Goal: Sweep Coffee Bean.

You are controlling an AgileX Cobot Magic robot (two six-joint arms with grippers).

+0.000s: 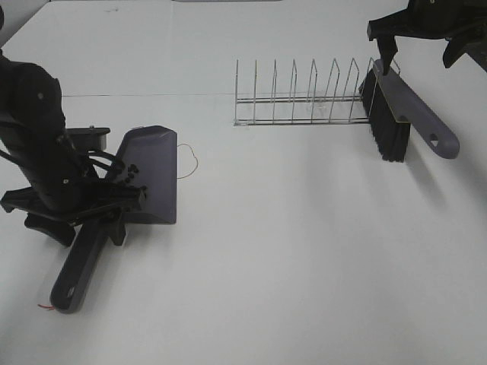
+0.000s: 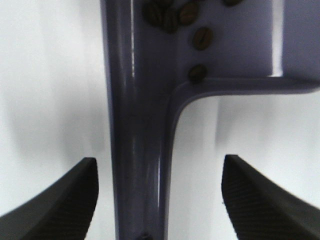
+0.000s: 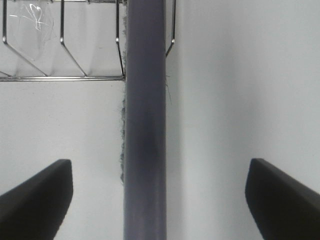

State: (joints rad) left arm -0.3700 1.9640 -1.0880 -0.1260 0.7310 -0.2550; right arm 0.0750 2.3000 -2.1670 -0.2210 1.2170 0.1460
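Observation:
The grey-purple dustpan (image 1: pixel 152 171) lies flat at the left of the white table, its handle (image 1: pixel 76 274) pointing toward the front edge. Several coffee beans (image 1: pixel 131 169) sit inside the pan near the handle root, and they also show in the left wrist view (image 2: pixel 180 17). My left gripper (image 1: pixel 106 213) is open and straddles the dustpan handle (image 2: pixel 137 150) without touching it. The grey-purple brush (image 1: pixel 392 125) lies at the back right, against the rack's end. My right gripper (image 1: pixel 420 49) is open above it, its fingers on either side of the brush handle (image 3: pixel 145 130).
A wire dish rack (image 1: pixel 304 99) stands at the back centre, beside the brush, and also shows in the right wrist view (image 3: pixel 60 50). A thin loop of thread (image 1: pixel 190 160) lies by the dustpan's lip. A tiny red scrap (image 1: pixel 44 306) lies near the handle's end.

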